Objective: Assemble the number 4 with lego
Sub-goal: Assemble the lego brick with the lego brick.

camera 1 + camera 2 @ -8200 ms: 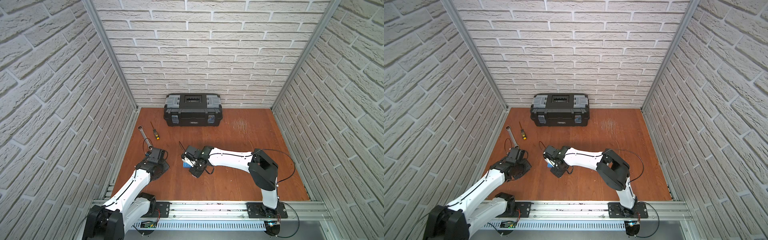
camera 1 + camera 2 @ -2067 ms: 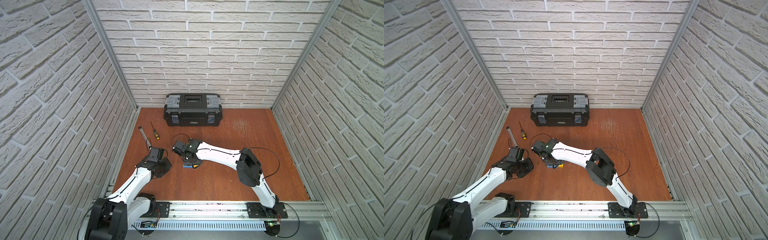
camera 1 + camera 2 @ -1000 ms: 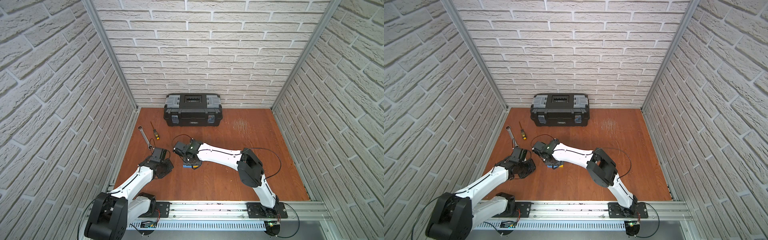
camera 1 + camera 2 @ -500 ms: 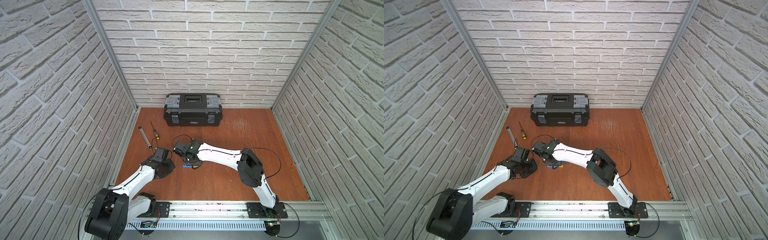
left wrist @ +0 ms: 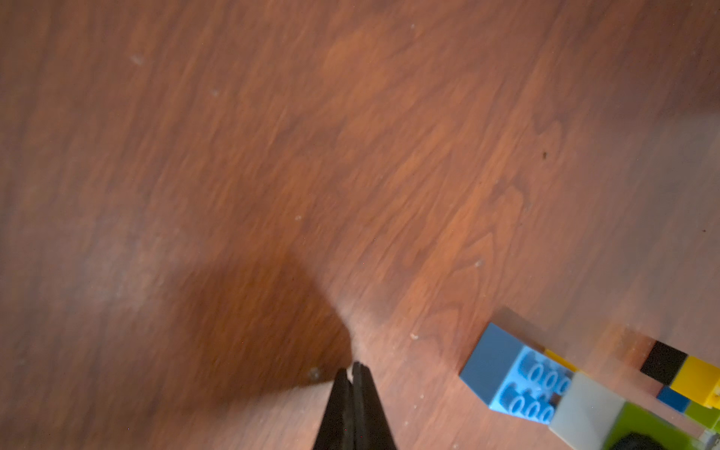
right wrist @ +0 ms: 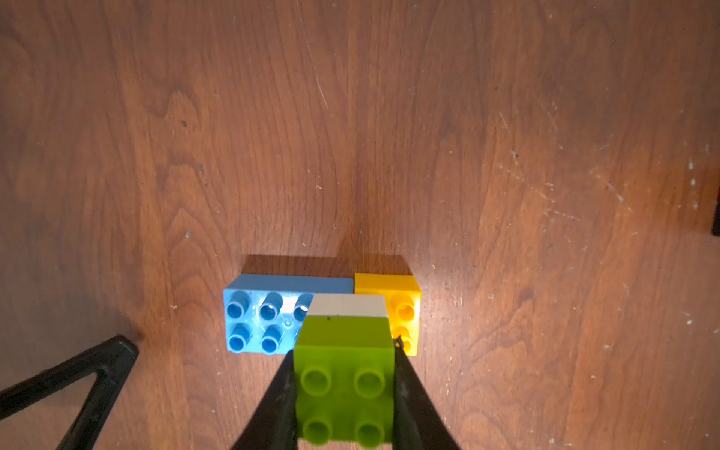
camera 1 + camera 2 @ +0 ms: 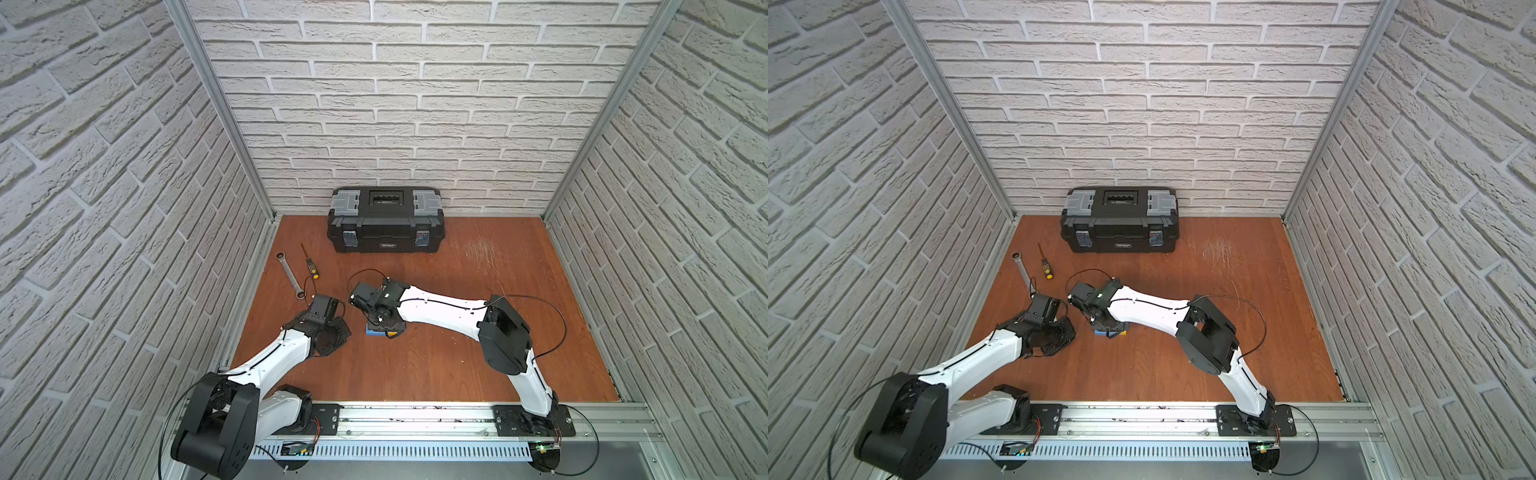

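Observation:
A long blue lego brick (image 6: 265, 321) lies studs-up on the wooden floor with a yellow one (image 6: 403, 307) against its end. A white brick (image 6: 346, 306) sits on their joint, and a lime green brick (image 6: 345, 374) tops it. My right gripper (image 6: 343, 350) is shut on the green brick, one finger on each side. In both top views this gripper (image 7: 384, 322) (image 7: 1106, 320) covers the stack, and only a blue edge (image 7: 372, 331) and a bit of yellow show. My left gripper (image 5: 352, 370) is shut and empty, just left of the stack (image 5: 518, 378). Black (image 5: 662, 364) and yellow (image 5: 697, 376) pieces show behind the stack.
A black-and-grey toolbox (image 7: 385, 220) stands against the back wall. A yellow-tipped screwdriver (image 7: 309, 266) and a wrench (image 7: 289, 274) lie at the back left, near the left wall. A left finger (image 6: 89, 374) shows beside the bricks in the right wrist view.
My left arm has crept a little to the right, toward the bricks. The right gripper has stayed on the stack.

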`<state>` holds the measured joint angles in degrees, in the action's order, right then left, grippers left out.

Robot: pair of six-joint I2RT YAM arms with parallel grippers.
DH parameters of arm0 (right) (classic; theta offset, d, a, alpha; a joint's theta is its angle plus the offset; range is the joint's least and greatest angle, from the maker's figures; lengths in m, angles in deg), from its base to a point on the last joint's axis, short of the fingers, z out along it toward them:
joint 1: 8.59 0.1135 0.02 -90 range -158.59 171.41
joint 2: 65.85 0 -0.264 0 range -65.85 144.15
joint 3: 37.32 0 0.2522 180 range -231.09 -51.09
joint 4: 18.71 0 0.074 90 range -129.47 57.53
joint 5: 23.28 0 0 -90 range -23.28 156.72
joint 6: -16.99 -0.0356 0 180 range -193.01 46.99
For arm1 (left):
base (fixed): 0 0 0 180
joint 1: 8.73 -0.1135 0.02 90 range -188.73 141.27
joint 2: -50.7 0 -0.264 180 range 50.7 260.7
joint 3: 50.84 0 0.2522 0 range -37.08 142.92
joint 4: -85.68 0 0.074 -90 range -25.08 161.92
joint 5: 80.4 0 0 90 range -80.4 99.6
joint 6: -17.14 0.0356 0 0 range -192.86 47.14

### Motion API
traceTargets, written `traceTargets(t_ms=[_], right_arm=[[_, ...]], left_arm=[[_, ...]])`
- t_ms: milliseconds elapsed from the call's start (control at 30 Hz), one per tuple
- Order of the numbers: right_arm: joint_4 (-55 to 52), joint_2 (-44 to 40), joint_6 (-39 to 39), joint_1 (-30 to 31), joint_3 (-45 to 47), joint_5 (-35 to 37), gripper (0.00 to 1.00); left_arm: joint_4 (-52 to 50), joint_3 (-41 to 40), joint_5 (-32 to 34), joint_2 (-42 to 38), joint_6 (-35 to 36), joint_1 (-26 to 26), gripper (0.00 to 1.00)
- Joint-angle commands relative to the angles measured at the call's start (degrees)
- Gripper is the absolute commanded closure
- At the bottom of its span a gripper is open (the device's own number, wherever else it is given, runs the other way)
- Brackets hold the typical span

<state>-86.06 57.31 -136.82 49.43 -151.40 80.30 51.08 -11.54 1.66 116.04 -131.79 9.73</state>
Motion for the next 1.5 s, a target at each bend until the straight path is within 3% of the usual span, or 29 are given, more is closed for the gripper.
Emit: traceTargets(t_ms=[0, 400, 667, 867, 1033, 1233, 1467], right_arm=[[-3.03, 7.12, -0.08, 0.27, 6.62, -3.56, 0.98], [-5.51, 5.18, -1.64, 2.36, 7.72, -0.89, 0.98], [-4.22, 5.65, -0.60, 0.16, 7.24, -2.40, 0.98], [-6.48, 4.07, 1.93, 1.47, 6.36, 0.87, 0.98], [-4.21, 3.88, 0.99, 2.16, 9.42, -2.37, 0.98], [-6.35, 2.95, 1.45, 2.62, 7.39, 2.30, 0.98], [-7.22, 3.45, 1.66, 3.77, 8.58, 1.78, 0.98]], left_arm=[[1.55, -0.05, 0.55, 0.53, -0.48, 0.36, 0.98], [1.29, -0.40, 0.89, 0.19, -0.43, 0.53, 0.98], [1.62, -0.10, 0.28, 0.88, -0.48, 0.58, 0.99], [1.59, -0.14, 0.26, 0.05, -0.48, 0.68, 1.00], [1.96, -0.40, 0.22, 0.14, -0.74, 0.88, 1.00], [2.03, -0.25, 0.13, 0.49, -0.48, 1.09, 1.00], [2.65, -0.40, 0.12, 0.58, -0.82, 1.08, 1.00]])
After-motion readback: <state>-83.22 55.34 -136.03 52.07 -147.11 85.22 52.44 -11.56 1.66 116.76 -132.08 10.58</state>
